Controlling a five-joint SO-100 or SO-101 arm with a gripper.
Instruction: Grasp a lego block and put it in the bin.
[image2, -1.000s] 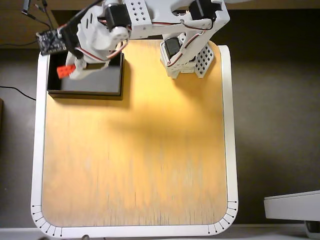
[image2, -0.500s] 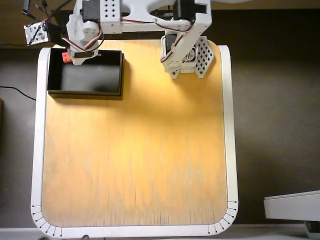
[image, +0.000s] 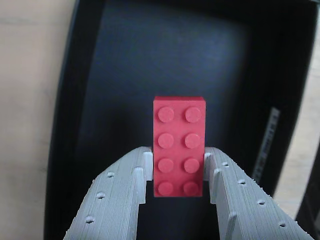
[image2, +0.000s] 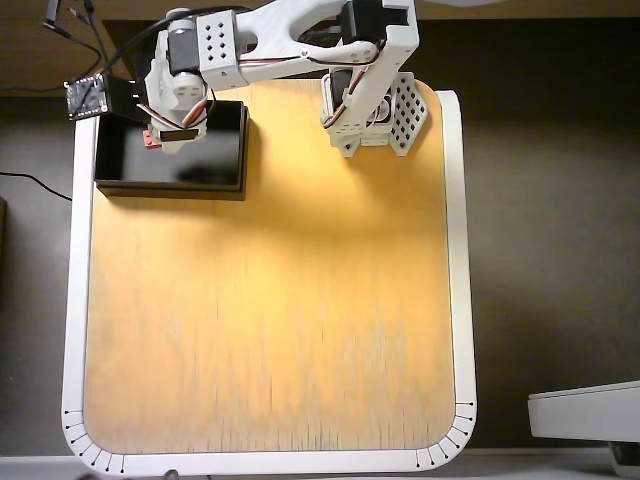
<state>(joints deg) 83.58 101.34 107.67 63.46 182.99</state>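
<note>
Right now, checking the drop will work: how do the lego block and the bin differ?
The lego block is red; the bin is black with a dark grey floor. The block is far smaller than the bin. The block is clamped in the gripper above the bin, which sits on the table. Both are rectangular.

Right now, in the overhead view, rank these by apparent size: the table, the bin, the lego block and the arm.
1. The table, by far the largest.
2. The arm, which sits nearer the camera.
3. The bin.
4. The lego block, only a red sliver.
</note>
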